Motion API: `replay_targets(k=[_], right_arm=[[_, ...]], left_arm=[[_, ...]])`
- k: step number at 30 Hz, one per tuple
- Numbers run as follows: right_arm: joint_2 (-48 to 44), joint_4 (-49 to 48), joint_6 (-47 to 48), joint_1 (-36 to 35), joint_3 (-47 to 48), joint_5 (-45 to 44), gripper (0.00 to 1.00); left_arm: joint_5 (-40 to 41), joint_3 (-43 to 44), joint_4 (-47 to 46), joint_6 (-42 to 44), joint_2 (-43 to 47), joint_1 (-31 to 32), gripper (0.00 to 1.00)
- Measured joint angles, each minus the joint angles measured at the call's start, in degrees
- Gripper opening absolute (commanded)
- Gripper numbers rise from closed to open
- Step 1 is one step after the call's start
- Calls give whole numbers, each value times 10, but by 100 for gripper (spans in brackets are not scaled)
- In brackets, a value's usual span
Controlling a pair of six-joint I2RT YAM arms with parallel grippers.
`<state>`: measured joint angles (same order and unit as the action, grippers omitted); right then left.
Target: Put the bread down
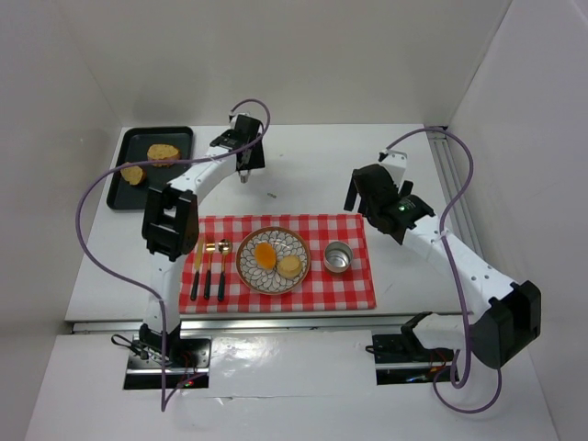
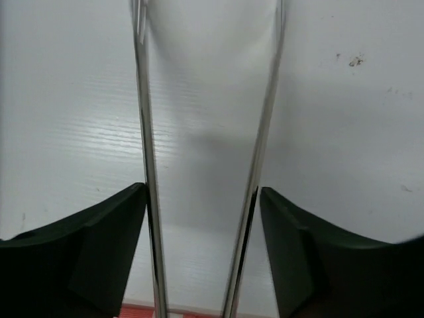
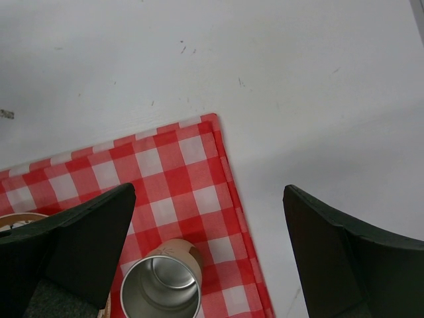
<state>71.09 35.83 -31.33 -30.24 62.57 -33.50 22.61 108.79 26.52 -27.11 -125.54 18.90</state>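
Two brown bread slices (image 1: 163,152) (image 1: 133,174) lie on a black tray (image 1: 184,138) at the back left. A patterned plate (image 1: 246,274) on the checked cloth holds an orange round piece (image 1: 265,255) and a pale one (image 1: 290,265). My left gripper (image 1: 245,167) (image 2: 202,192) hangs over bare white table behind the cloth, its fingers opening around thin metal tongs (image 2: 147,132). The tong arms stand apart with nothing between them. My right gripper (image 1: 360,193) (image 3: 209,192) is open above the cloth's right edge, holding nothing.
A red-and-white checked cloth (image 1: 354,287) (image 3: 179,172) lies at the front centre. On it stand a steel cup (image 1: 337,257) (image 3: 161,288) and cutlery (image 1: 209,266) left of the plate. White walls close the table in on three sides.
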Motion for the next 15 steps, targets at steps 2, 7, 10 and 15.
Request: replay_targets(k=[2,7,10,15], right_arm=[[1,5,-4,0,0,-2,100],[1,7,-7,0,0,-2,100],[1,8,-9,0,0,-2,100],[1,12,-12,0,0,-4,100]], left_arm=[[-10,11,10,0,-19,-2,91],[-38,15,26,-1,-32,-12,100],[-45,17,43,-2,-24,-16,100],[-41,-16,81,-2,58,-15,100]])
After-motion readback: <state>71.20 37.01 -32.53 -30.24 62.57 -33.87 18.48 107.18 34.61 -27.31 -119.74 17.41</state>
